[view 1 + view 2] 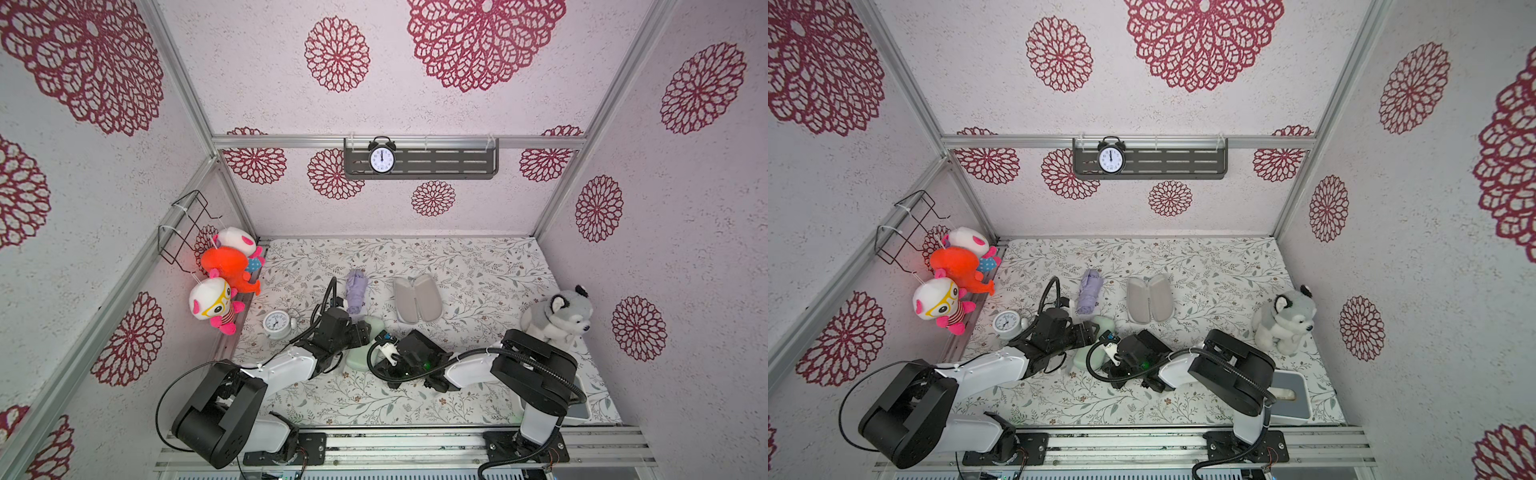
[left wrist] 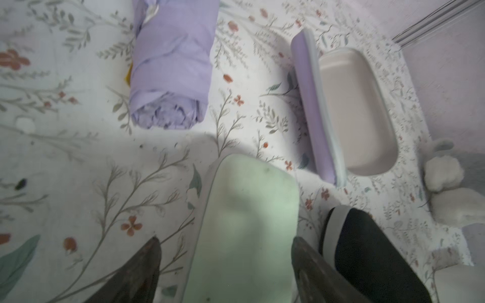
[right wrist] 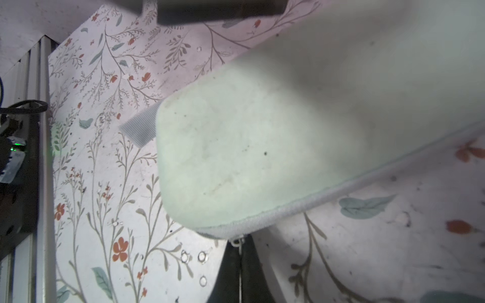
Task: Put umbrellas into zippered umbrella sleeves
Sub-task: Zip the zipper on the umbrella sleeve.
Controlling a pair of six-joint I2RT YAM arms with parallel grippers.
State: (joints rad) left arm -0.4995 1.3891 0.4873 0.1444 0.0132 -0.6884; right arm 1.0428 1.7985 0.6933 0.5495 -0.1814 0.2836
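Note:
A closed mint green sleeve point(image 1: 356, 358) point(image 2: 244, 223) lies between the two arms. My left gripper point(image 2: 225, 240) point(image 1: 365, 333) is open and straddles one end of it; one finger point(image 2: 147, 270) stands clear over the cloth. My right gripper point(image 3: 240, 248) is shut on the zip pull at the other end of the mint sleeve point(image 3: 262, 131). The lilac umbrella point(image 1: 356, 291) point(image 2: 173, 65) lies folded further back. The lilac sleeve point(image 1: 417, 298) point(image 2: 354, 110) lies open beside it, grey lining up.
A white alarm clock point(image 1: 276, 325) stands near the left wall, with plush toys point(image 1: 226, 270) hanging above it. A husky plush point(image 1: 557, 316) sits at the right, and a grey bin point(image 1: 1289, 395) stands at the front right behind the right arm.

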